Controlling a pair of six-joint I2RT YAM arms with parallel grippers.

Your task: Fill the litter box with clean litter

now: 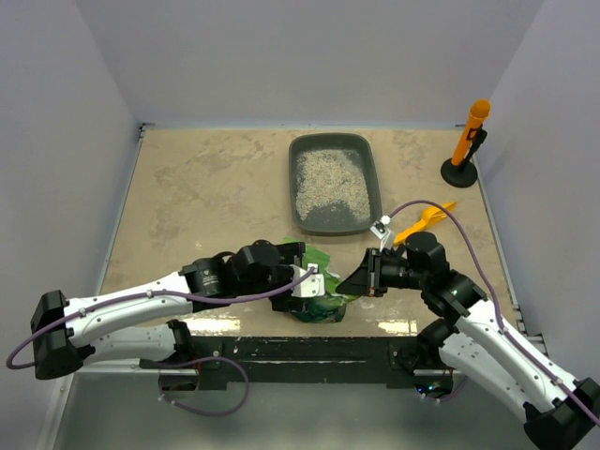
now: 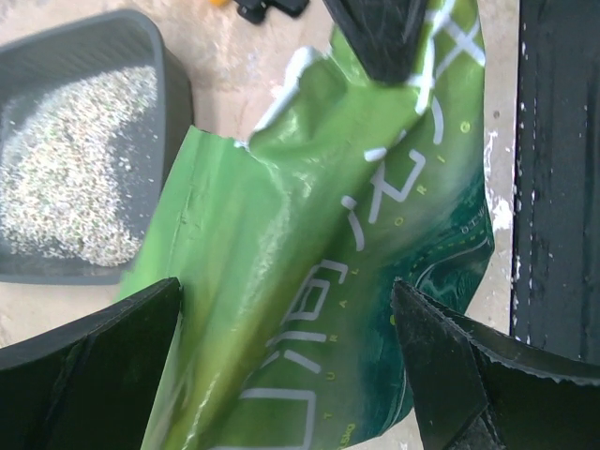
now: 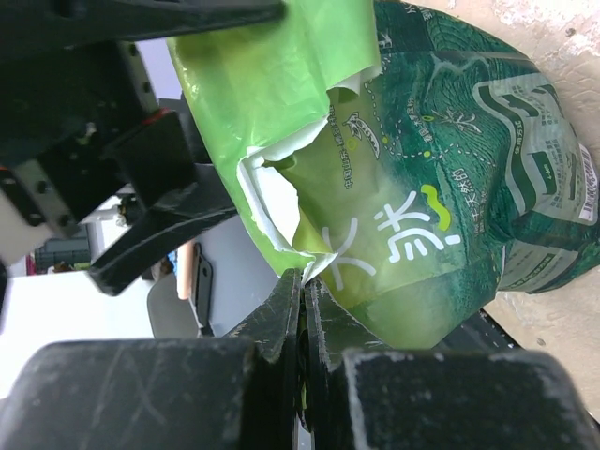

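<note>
The dark grey litter box [image 1: 371, 169] lies at the back centre with pale clean litter [image 1: 330, 180] in it; the left wrist view shows its corner [image 2: 174, 89] and the litter [image 2: 75, 169]. A glossy green printed bag [image 1: 321, 298] sits near the front edge between both grippers. My left gripper [image 1: 302, 278] is open, its jaws spread wide on either side of the bag [image 2: 309, 272]. My right gripper [image 1: 361, 279] is shut on the bag's torn upper edge [image 3: 309, 244], pinched between its fingertips [image 3: 286, 300].
An orange scoop [image 1: 427, 221] lies right of the litter box. An orange-handled tool stands in a black base [image 1: 466, 141] at the back right corner. The black front rail [image 2: 558, 187] runs just beside the bag. Walls enclose the table on three sides.
</note>
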